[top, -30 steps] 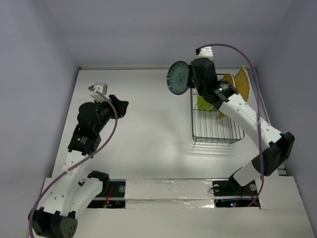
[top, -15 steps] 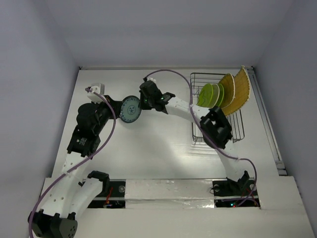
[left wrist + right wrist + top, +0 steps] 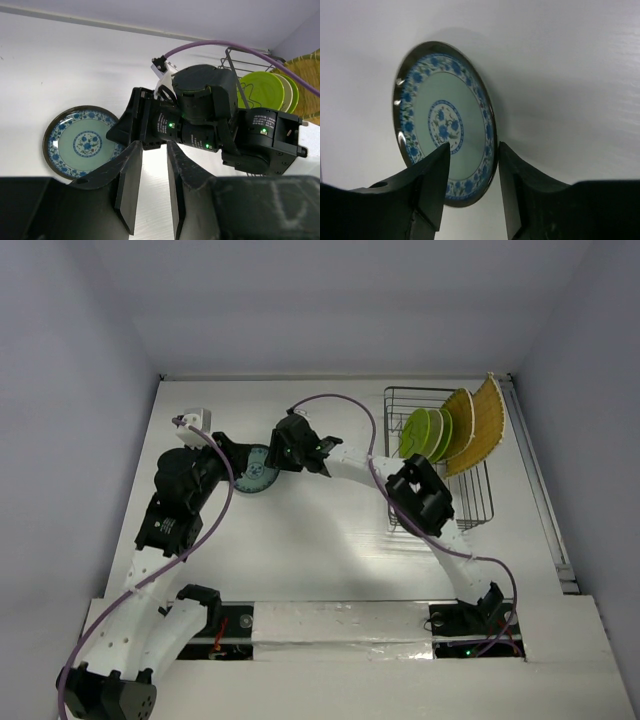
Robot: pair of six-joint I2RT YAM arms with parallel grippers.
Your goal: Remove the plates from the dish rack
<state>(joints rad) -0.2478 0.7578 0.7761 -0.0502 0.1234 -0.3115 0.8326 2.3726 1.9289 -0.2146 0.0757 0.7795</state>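
The teal plate (image 3: 254,473) is sitting well to the left of the dish rack (image 3: 470,504), out of it and low at the worktop (image 3: 320,540); whether it is resting flat there or being held slightly tilted cannot be told. Inside the dish rack, at its far end, the lime green plates (image 3: 418,433) are standing on edge, and behind them the two tan woven plates (image 3: 486,424) are leaning against the far right corner, their tops rising above the wire rim. The near half of the dish rack is showing only bare bars. The right arm is reaching across from the dish rack's near side, and the right arm's fingers (image 3: 431,189) are straddling the edge of the teal plate that is turned toward the dish rack, one finger lying over its patterned face and the other sitting behind the rim. They are standing a modest gap apart, and whether they are pressing on the plate cannot be told. The left arm's fingers (image 3: 128,185) are hovering on the side of the teal plate away from the dish rack, parted by only a narrow slit and gripping nothing.
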